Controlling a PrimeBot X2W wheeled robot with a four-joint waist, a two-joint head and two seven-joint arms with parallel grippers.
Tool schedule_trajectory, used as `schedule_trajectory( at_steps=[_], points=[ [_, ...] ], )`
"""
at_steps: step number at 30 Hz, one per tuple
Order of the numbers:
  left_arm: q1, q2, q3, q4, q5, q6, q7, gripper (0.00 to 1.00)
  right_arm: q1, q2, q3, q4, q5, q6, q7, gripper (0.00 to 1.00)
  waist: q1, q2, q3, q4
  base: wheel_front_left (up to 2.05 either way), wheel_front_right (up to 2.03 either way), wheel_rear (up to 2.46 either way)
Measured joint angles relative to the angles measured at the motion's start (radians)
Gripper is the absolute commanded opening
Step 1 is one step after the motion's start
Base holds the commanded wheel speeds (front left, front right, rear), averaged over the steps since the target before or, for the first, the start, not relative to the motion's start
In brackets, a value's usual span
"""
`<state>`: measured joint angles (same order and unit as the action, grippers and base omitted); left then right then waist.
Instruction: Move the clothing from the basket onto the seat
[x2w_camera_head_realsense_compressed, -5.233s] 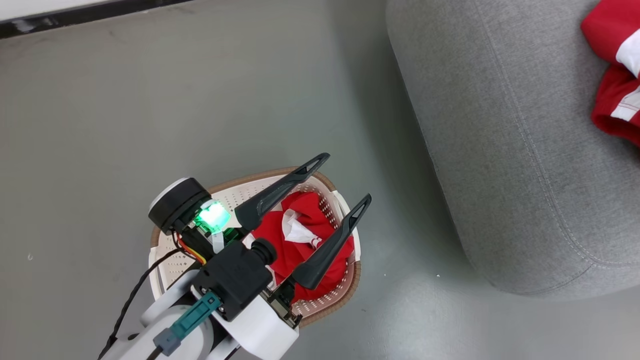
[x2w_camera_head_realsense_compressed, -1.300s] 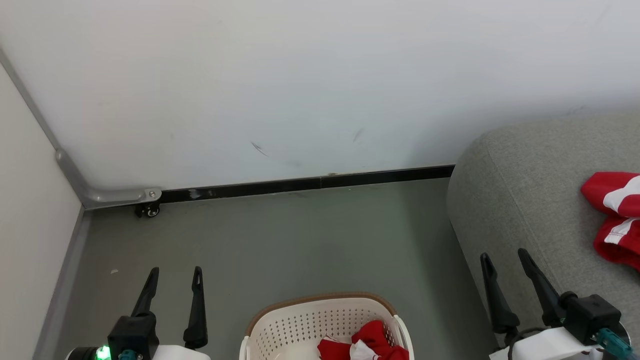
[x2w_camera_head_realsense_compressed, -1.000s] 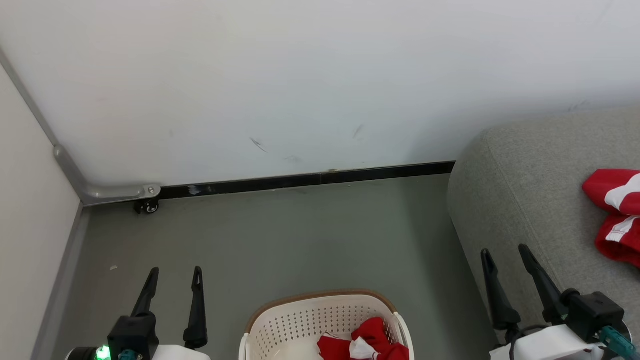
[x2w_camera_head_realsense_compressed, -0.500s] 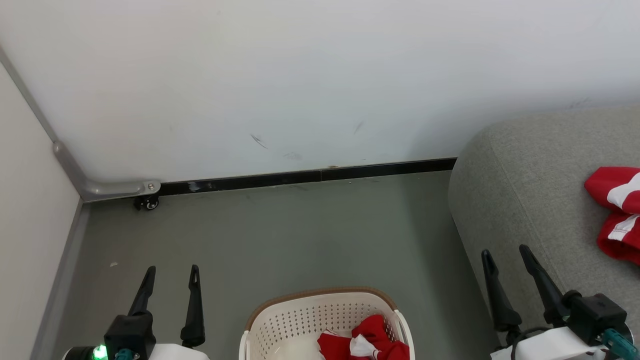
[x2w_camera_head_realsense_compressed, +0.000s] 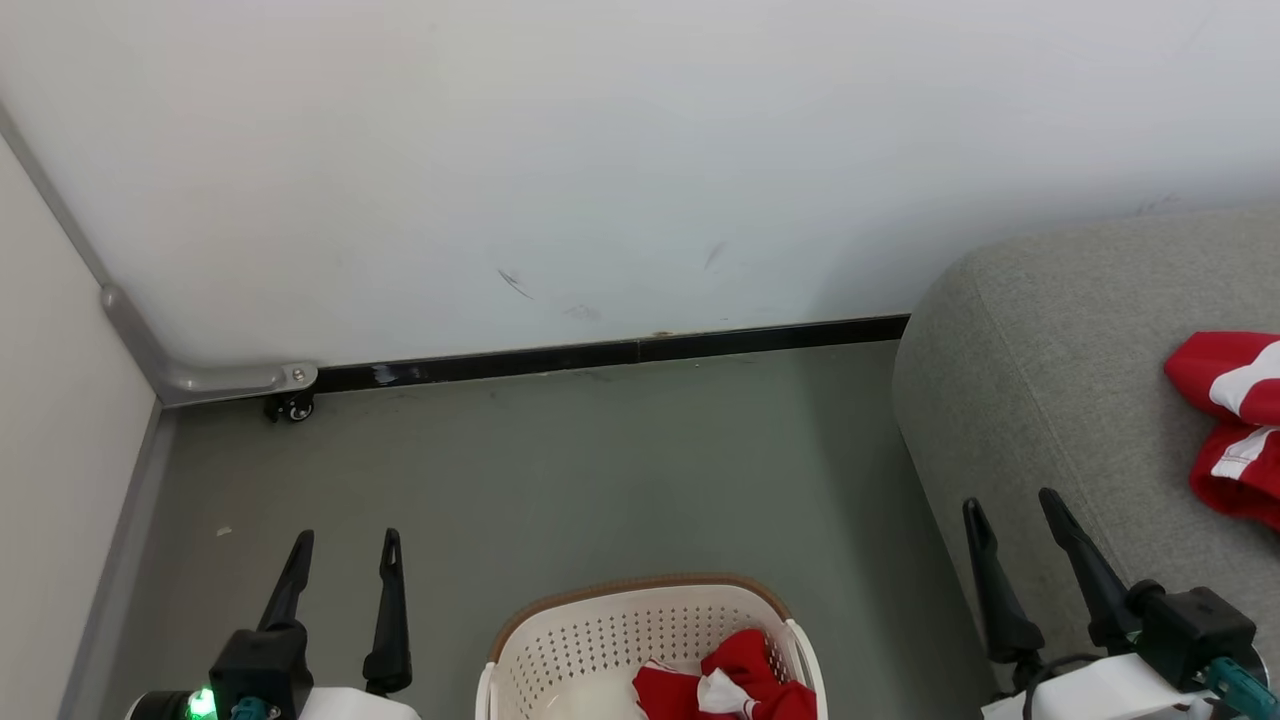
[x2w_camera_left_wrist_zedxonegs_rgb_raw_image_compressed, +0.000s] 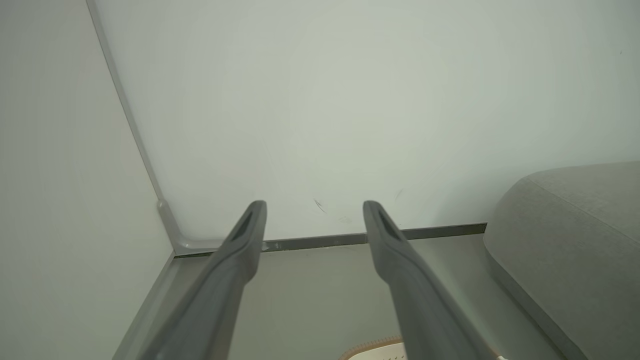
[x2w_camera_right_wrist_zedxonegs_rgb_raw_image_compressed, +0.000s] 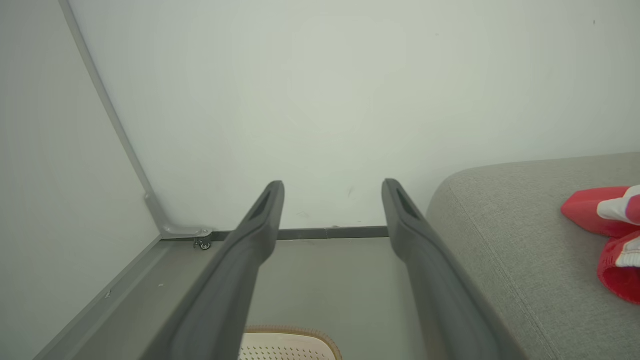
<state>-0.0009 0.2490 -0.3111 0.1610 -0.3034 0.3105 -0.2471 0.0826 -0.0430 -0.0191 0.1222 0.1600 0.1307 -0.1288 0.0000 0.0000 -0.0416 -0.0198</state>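
On the sofa (x2w_camera_head_realsense_compressed: 1050, 400) sits one red striped garment (x2w_camera_head_realsense_compressed: 1230, 490); your laundry basket (x2w_camera_head_realsense_compressed: 600, 640) holds more clothing (x2w_camera_head_realsense_compressed: 750, 660), perhaps two pieces; left end effector (x2w_camera_head_realsense_compressed: 346, 540) and right end effector (x2w_camera_head_realsense_compressed: 1007, 505) gape empty

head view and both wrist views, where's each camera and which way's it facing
Head view: on the head, looking down at basket and seat; left claw and right claw show, open.
Left wrist view: left wrist, facing the wall; own fingers.
Right wrist view: right wrist, facing wall and seat; own fingers.
Shared: both wrist views catch basket rim and seat.

Left pincer (x2w_camera_left_wrist_zedxonegs_rgb_raw_image_compressed: 314, 206) agape before wall (x2w_camera_left_wrist_zedxonegs_rgb_raw_image_compressed: 320, 100)
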Motion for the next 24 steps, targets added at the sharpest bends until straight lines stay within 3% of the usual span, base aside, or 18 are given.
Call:
schedule_trajectory(
  at_steps=[24],
  points=[
    [-0.021, -0.006, -0.036, 0.012, 0.017, -0.048, 0.0, 1.0, 0.04, 0.002, -0.065, -0.044, -0.001, 0.0, 0.0, 1.0, 0.0, 0.0, 0.005, -0.074, 0.0, 0.0, 0.0]
  ],
)
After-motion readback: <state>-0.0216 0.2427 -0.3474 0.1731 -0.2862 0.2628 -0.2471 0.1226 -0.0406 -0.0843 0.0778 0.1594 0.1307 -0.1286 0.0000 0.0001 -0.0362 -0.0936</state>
